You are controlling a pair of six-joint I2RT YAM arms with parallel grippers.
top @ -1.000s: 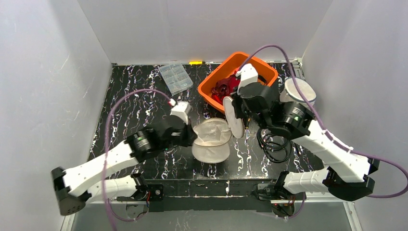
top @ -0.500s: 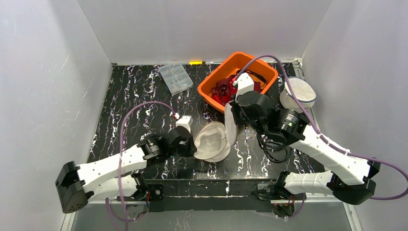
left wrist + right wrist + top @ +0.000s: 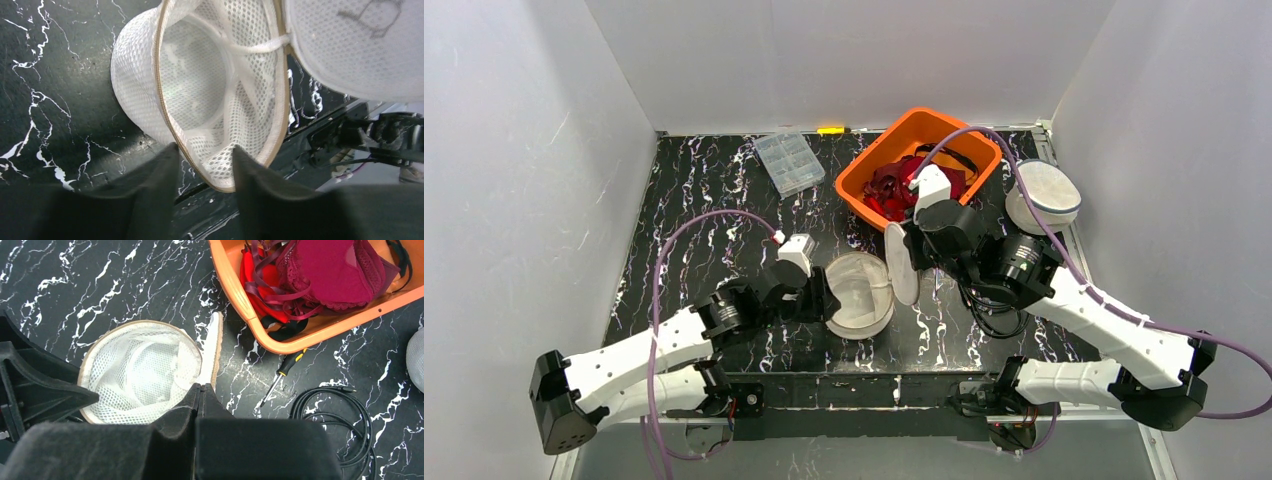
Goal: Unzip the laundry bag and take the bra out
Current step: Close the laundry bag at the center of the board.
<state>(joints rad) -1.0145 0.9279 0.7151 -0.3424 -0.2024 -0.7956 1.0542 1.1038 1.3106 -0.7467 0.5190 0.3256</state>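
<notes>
- White mesh laundry bag [image 3: 856, 300] is lying on the black marbled table [image 3: 714, 200] between the two arms, with its zip undone and its mouth standing open.
- Left claw [image 3: 202, 155] is standing released, its fingers straddling the bag's near rim.
- Right claw [image 3: 200, 390] is clenching the edge of the round flap [image 3: 901, 262], holding it upright beside the mouth.
- Dark red bra [image 3: 345, 270] is lying in the orange bin [image 3: 235, 305], beyond the flap.
</notes>
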